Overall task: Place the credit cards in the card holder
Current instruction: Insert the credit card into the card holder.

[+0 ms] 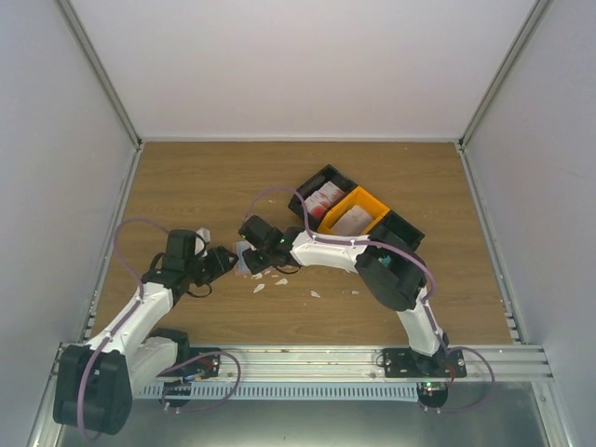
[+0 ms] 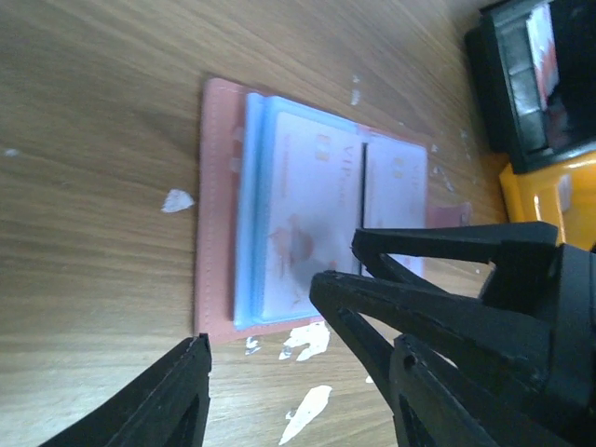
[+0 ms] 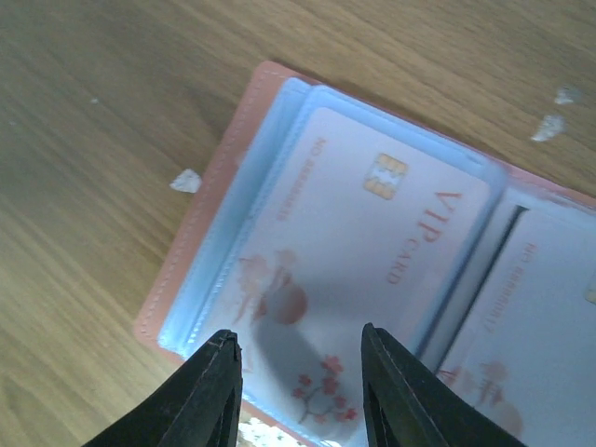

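Both hands are partly open, and nothing is gripped by either. The right hand (image 3: pixel 296 343) is hung just above the open card holder (image 3: pixel 203 223), its fingers spread over the lower end of a pale VIP card (image 3: pixel 372 233) that is lodged in a light blue pocket (image 3: pixel 270 158). The left hand (image 2: pixel 298 391) is spread wider and held low over the surface (image 2: pixel 93 279).

From above, the left hand is placed at 9 o'clock of the holder and the right hand at about 3 o'clock. The holder is laid flat like a book near the middle of the surface, and a second pale card (image 3: pixel 549 326) is tucked into its other page. White scraps (image 2: pixel 307 340) are scattered beside it.

Further off, at 2 o'clock of the holder, a red-and-white stack (image 1: pixel 326 197) is kept in a black bin (image 1: pixel 303 193) and a whitish stack (image 1: pixel 354 221) in an orange bin (image 1: pixel 375 199).

The step is judged to be the seating of the VIP card. The holder's pink edge should be pinned by the left hand so that it is not dragged. The card should then be pushed squarely along the pocket, with the soft sleeve not caught or lifted.
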